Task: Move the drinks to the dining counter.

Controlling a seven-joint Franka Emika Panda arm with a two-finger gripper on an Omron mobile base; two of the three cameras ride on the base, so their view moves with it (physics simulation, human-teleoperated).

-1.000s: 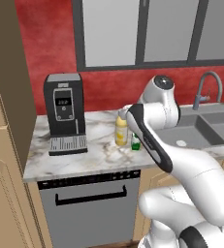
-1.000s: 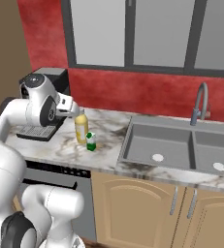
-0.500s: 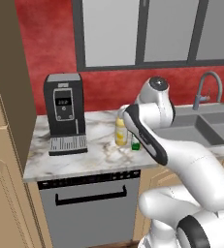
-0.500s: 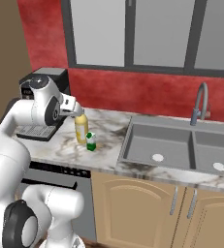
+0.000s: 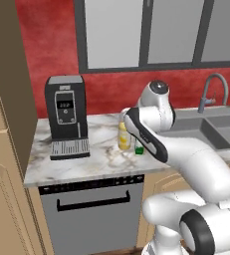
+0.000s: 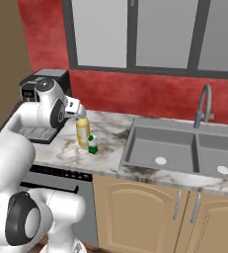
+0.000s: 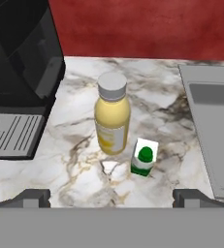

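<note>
Left base view: yellow bottle (image 5: 123,137) and small green-and-white carton (image 5: 139,147) side by side on the marble desk (image 5: 76,167), right next to the arm's wrist, coffee machine (image 5: 65,115) off to one side. Jaws themselves hidden behind the arm here.

Right base view: gripper (image 6: 78,109) parked just above the bottle (image 6: 82,131), carton (image 6: 92,144) just beside it toward the sink (image 6: 184,154). No contact w/ either.

Hand view: jaws spread as wide as they go, nothing between them. Bottle (image 7: 112,115) dead ahead between the tips, carton (image 7: 144,157) just beside it, nearer one tip.

Handling guess: bottle prob rigid plastic, smooth, a bit slippery, some weight if full. Best grabbed round the body below the cap, not the cap itself. Carton prob light and tippy, sides likely to dent, so easy on the squeeze. Not on the dining counter yet, obv.
</note>
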